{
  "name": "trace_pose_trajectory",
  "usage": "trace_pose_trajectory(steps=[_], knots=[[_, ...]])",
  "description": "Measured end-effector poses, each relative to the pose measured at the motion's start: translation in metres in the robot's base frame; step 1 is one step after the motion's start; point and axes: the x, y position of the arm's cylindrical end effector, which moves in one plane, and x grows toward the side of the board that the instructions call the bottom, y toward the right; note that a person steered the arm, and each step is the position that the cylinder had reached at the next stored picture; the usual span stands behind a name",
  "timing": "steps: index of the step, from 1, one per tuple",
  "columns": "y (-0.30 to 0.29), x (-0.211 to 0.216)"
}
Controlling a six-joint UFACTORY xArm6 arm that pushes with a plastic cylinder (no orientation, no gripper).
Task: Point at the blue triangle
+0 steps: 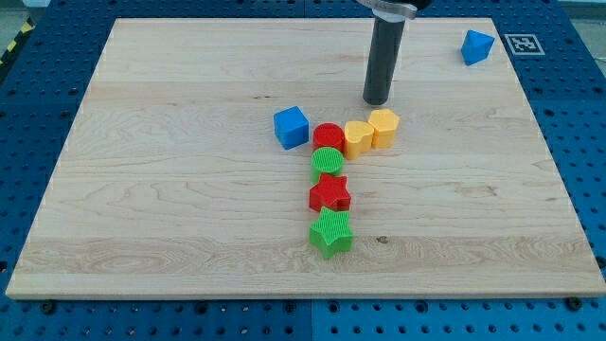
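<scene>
The blue triangle lies near the board's top right corner. My tip rests on the board just above the yellow blocks, well to the left of and below the blue triangle. A blue cube sits left of the middle cluster. A red cylinder, a yellow heart-like block and a yellow hexagon-like block stand in a row. Below them a green cylinder, a red star and a green star form a column.
The wooden board lies on a blue perforated table. A white marker tag sits off the board's top right corner, right of the blue triangle.
</scene>
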Motion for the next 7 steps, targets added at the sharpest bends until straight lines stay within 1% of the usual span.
trace_pose_trajectory(steps=[1, 3, 4, 5, 6, 7], knots=[[0.071, 0.008], [0.172, 0.022], [0.173, 0.022], [0.188, 0.022], [0.218, 0.022], [0.223, 0.022]])
